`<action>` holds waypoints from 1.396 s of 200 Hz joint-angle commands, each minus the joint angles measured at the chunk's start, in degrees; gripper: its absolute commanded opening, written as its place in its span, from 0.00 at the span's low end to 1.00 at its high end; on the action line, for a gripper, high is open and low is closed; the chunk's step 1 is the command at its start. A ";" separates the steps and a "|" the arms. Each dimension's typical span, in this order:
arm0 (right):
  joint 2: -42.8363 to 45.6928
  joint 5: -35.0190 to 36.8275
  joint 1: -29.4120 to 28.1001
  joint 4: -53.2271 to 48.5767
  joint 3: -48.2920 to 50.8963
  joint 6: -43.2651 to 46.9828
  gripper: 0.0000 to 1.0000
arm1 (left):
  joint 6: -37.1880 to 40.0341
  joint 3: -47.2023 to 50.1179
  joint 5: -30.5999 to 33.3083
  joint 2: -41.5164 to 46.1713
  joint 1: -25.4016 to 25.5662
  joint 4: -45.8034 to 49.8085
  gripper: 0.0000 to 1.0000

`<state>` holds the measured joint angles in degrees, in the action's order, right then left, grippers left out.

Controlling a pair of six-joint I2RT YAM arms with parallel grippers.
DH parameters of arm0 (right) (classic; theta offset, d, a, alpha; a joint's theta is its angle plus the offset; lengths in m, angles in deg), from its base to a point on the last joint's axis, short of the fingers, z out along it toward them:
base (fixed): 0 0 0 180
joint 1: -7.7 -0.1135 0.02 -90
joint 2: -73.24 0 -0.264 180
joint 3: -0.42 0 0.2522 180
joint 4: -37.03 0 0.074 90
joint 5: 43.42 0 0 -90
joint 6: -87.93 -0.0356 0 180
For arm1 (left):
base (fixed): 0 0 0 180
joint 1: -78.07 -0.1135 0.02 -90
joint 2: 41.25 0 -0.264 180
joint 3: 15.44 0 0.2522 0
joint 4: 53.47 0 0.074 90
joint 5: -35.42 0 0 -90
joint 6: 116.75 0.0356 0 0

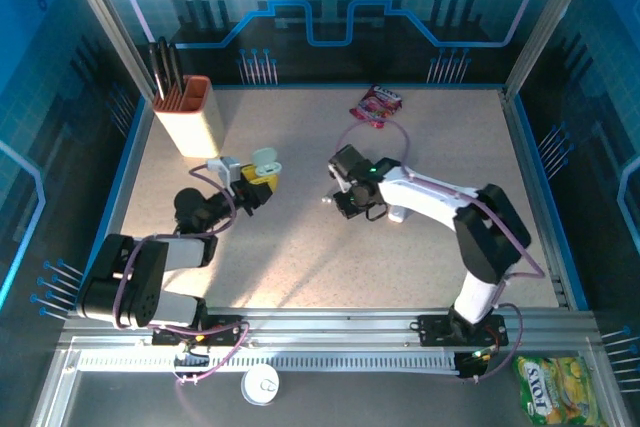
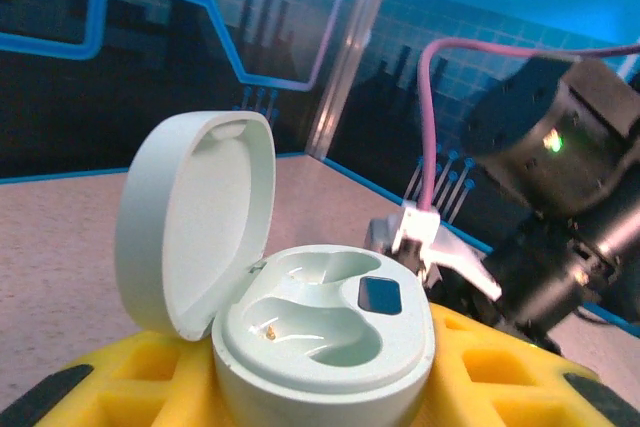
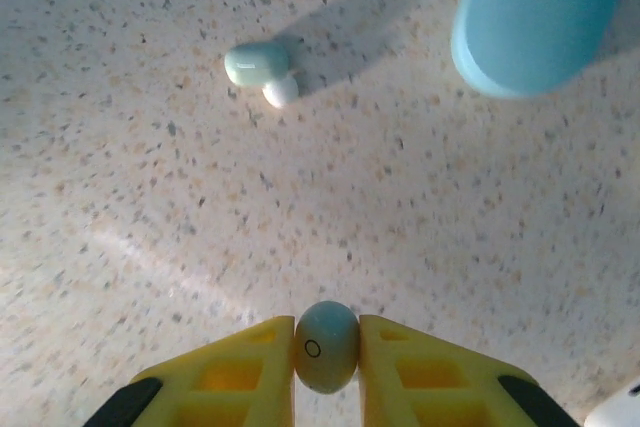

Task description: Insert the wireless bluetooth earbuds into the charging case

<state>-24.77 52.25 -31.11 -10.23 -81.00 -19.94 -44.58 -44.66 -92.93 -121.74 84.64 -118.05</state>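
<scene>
Earbud (image 3: 325, 352) sits pinched between the yellow fingers of the right gripper (image 3: 327, 332). The jaws are drawn nearly together on its rounded body, and its longer side runs along the fingers; where the stem lies cannot be told. The charging case (image 2: 325, 342) is clamped low between the fingers of the left gripper (image 1: 257, 183), which are spread just far enough to take its base. The case is held above the worktop (image 3: 150, 247) with its lid hinged up and back and both wells (image 2: 300, 322) bare and facing upward. From above, the case lies to the left of the right gripper, near but apart, with open worktop between. The coming move therefore looks like a leftward carry by the right arm, followed by a descent onto a well. The earbud's long axis would likely need turning to match the well's curved shape. A second earbud (image 3: 260, 67) lies on the worktop ahead of the right gripper, beside a light-blue object (image 3: 540, 17), nearer that arm than the left.
</scene>
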 commanded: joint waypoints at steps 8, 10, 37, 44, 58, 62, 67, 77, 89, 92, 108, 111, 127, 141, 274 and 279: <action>7.46 -15.61 4.20 7.06 6.64 -6.72 0.22 | 5.29 -2.94 0.62 -2.55 3.77 -1.90 0.39; 7.88 -16.40 4.47 7.46 7.14 -7.02 0.22 | 5.57 -3.02 0.64 -2.61 4.02 -1.90 0.39; 13.29 -22.50 8.18 11.31 12.44 -9.96 0.23 | 6.65 -4.19 0.29 -5.01 6.84 -1.90 0.38; 14.44 -23.31 8.91 11.58 13.25 -10.39 0.23 | 6.75 -4.52 0.21 -5.63 7.36 -1.90 0.38; 16.50 -24.50 9.83 11.66 14.53 -10.52 0.23 | 7.22 -4.92 0.33 -6.77 8.64 -1.90 0.38; 17.05 -24.65 9.89 11.54 14.77 -10.58 0.24 | 7.42 -5.03 0.38 -6.99 9.04 -1.90 0.38; 17.82 -24.74 10.08 11.22 14.83 -10.63 0.24 | 7.68 -5.21 0.46 -7.34 9.45 -1.96 0.37; 19.22 -25.16 10.15 10.78 15.03 -10.66 0.24 | 8.29 -5.41 0.64 -7.88 10.35 -1.90 0.37; 20.75 -25.90 10.26 10.39 15.09 -11.08 0.24 | 8.94 -5.76 0.97 -8.38 11.25 -1.85 0.37; 21.09 -26.23 10.25 10.38 15.10 -11.30 0.24 | 9.13 -5.92 0.99 -8.49 11.42 -1.82 0.37; 22.69 -27.81 10.24 10.59 15.14 -12.31 0.24 | 9.78 -6.70 0.93 -9.20 12.48 -0.85 0.37; 22.94 -27.94 10.24 10.64 15.11 -12.57 0.24 | 9.96 -6.83 0.91 -9.32 12.69 -0.59 0.37; 24.02 -28.89 10.18 10.48 14.76 -13.82 0.24 | 11.46 -7.54 0.99 -9.78 13.77 0.92 0.37; 24.87 -29.06 9.58 10.09 14.04 -13.91 0.24 | 13.07 -7.88 0.99 -10.17 14.80 1.73 0.37; 21.99 -26.15 1.90 7.93 0.81 -7.31 0.24 | 17.52 -9.30 -4.64 -10.74 19.38 2.89 0.36; 21.71 -26.13 1.81 7.96 0.57 -7.25 0.24 | 17.41 -9.25 -4.94 -10.74 19.45 2.58 0.35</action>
<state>-1.32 25.54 -28.53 -1.64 -78.03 -29.07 -29.10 -52.99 -94.76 -133.24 103.54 -113.53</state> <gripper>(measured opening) 0.241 0.376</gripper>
